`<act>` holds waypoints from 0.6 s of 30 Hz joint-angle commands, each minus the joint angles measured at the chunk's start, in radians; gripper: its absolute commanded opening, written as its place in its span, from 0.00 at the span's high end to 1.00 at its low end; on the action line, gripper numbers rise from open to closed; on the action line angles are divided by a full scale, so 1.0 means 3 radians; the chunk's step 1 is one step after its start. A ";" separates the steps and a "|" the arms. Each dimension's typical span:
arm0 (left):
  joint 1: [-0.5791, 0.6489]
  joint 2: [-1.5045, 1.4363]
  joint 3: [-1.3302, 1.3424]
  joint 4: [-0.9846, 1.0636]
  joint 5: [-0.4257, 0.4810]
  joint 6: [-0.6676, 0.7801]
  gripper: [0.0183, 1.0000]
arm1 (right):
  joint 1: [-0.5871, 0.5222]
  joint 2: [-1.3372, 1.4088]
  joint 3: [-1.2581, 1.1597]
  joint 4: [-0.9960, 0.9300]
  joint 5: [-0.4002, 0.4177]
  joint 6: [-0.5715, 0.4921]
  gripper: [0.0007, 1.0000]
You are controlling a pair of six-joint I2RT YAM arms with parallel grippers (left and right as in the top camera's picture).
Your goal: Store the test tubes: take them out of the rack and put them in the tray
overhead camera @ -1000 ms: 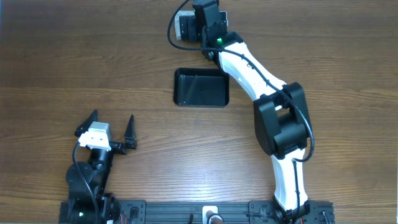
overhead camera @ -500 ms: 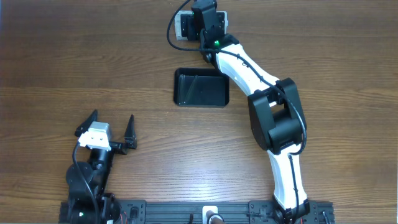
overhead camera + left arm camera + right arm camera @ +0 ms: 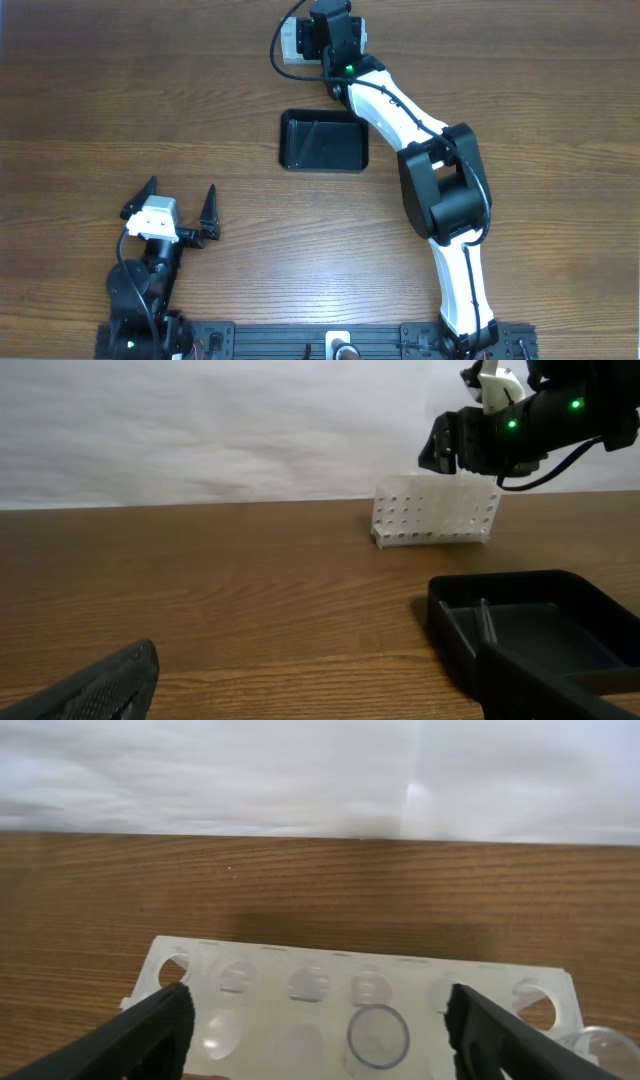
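R gripper (image 3: 330, 1035) open over rack (image 3: 250, 1020) at table (image 3: 100, 80) far edge, straddling a tube (image 3: 378, 1036) so I can pinch it; L gripper (image 3: 181, 186) open by near-left corner, clear of tray (image 3: 283, 140).

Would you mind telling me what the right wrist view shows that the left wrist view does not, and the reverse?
Right wrist view: the rack's top holes from above, with a test tube standing in one. Left wrist view: the black tray with a thin tube lying inside, and the right gripper above the rack. Shared: the rack and wooden table.
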 commanded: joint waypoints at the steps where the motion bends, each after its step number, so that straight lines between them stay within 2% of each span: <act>1: 0.0017 -0.0032 -0.0019 0.0000 0.0053 0.0047 0.00 | -0.0024 0.0055 0.0086 -0.0006 0.0094 -0.0011 0.26; 10: 0.0017 -0.0032 -0.0019 0.0000 0.0053 0.0047 0.00 | -0.0032 0.0098 0.0086 0.0001 0.0118 -0.0041 0.33; 18: 0.0017 -0.0032 -0.0019 0.0000 0.0053 0.0047 0.00 | -0.0033 0.0109 0.0086 0.0061 0.0193 -0.0099 0.45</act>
